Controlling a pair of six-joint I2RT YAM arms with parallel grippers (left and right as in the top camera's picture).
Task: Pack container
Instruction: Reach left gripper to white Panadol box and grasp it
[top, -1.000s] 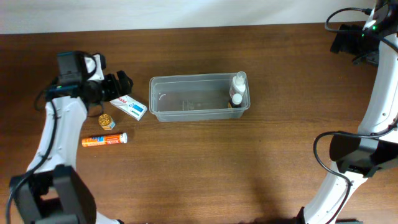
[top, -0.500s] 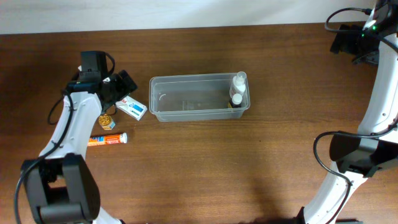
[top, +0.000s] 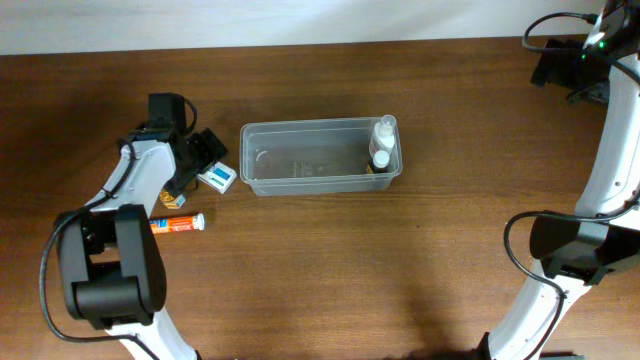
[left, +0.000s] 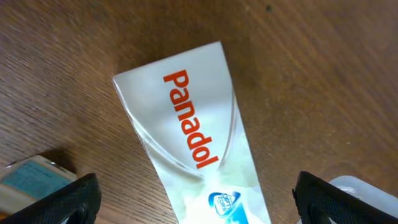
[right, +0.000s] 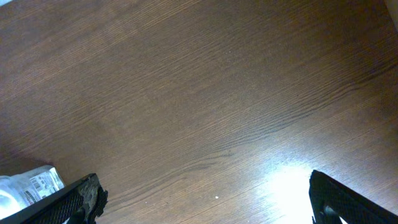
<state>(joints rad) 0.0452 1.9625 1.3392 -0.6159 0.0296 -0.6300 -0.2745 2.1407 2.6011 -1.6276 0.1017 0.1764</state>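
Both left gripper (left: 198, 208) fingers (left: 62, 202) stand wide apart astride the Panadol carton (left: 186, 124), apparently not gripping it.

Most of the container (top: 310, 186) stands open from above; two small bottles (top: 381, 143) crowd its right end. A Panadol carton (left: 186, 130) lies just off its left end, an orange tube (top: 178, 223) nearby.

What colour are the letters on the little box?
Orange-red, on the white box; clearest in the left wrist view.
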